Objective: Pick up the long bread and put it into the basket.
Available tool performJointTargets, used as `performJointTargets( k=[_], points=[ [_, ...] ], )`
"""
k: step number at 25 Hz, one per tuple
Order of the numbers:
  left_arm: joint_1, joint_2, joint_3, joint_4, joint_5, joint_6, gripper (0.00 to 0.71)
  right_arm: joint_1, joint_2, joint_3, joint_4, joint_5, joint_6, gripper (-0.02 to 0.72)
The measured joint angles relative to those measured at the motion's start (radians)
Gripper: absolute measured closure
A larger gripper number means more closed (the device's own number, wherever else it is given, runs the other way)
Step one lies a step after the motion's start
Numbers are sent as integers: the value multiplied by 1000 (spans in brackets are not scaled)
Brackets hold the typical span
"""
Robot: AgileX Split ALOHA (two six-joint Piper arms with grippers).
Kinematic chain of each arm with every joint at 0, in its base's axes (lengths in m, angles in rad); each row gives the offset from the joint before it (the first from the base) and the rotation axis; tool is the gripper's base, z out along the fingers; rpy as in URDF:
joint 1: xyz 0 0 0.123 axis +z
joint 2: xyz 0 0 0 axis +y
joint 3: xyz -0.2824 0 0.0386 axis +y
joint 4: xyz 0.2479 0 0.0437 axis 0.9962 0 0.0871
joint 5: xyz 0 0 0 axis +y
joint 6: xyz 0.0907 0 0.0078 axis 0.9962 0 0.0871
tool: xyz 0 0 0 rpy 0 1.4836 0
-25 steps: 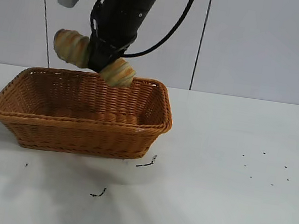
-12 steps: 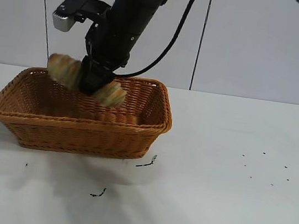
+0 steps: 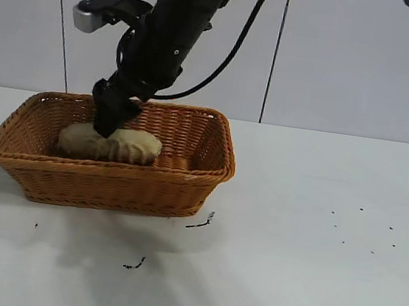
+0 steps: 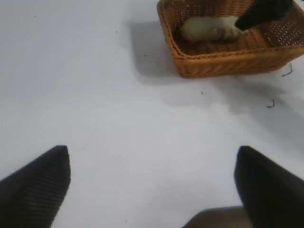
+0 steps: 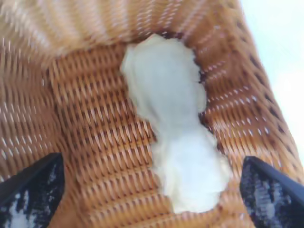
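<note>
The long bread (image 3: 110, 144) lies inside the orange-brown wicker basket (image 3: 108, 185), pale underside up. It also shows in the right wrist view (image 5: 173, 137) and far off in the left wrist view (image 4: 209, 29). My right gripper (image 3: 108, 120) hangs just above the bread inside the basket, open, its fingertips (image 5: 31, 187) wide apart and holding nothing. My left gripper (image 4: 152, 183) is open and empty over bare table, away from the basket (image 4: 228, 59).
The white table (image 3: 314, 237) carries a few small dark crumbs (image 3: 202, 221) in front of and to the right of the basket. A grey panelled wall stands behind.
My right gripper lowered the bread into the basket and let go of it. The bread now rests on the basket floor, turned pale side up. The left arm has moved into view.
</note>
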Motion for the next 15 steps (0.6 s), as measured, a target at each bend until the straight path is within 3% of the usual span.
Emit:
performJointTargets(
  k=[5,15],
  points=[
    [0,0,0,0,0,0,18,-118,-11,0,-11,30,80,14],
    [0,0,0,0,0,0,18,-499,-11,0,-22,109,88,14]
  ],
)
